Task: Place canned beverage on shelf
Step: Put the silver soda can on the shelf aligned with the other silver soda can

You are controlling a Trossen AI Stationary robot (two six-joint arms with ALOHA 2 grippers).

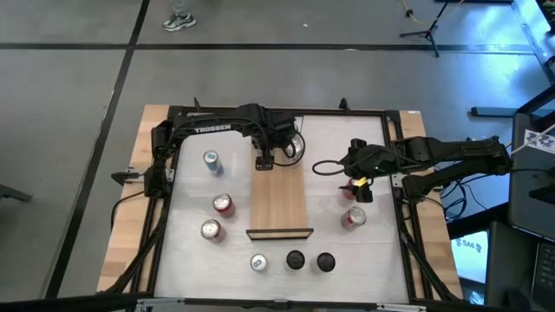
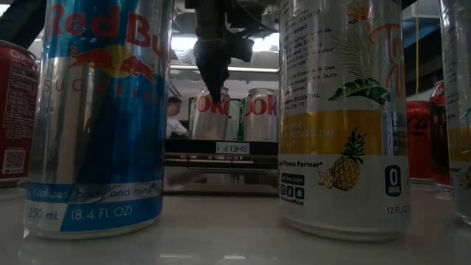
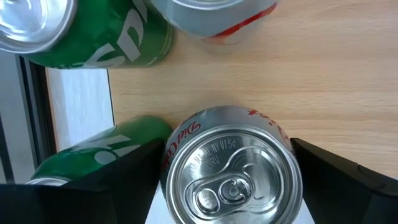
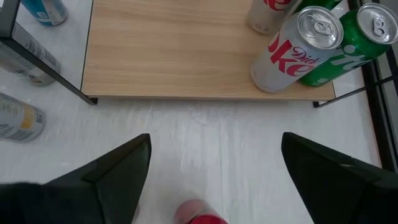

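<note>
The white table (image 1: 186, 260) is sitting on a grey floor. Left to right: the left gripper (image 3: 227, 180) is hovering at the shelf's (image 1: 279, 199) far end, fingers spread around an upright silver Diet Coke can (image 3: 231, 165) standing on the smooth wood beside green cans (image 3: 93, 31). The right gripper (image 4: 211, 177) is hanging spread over a red can (image 4: 199, 214) near the right edge.

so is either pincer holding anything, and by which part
Left pincer straddles a Diet Coke can on the shelf, fingers beside its upper sides; actual contact can't be told. Right pincer is open, holding nothing.
</note>
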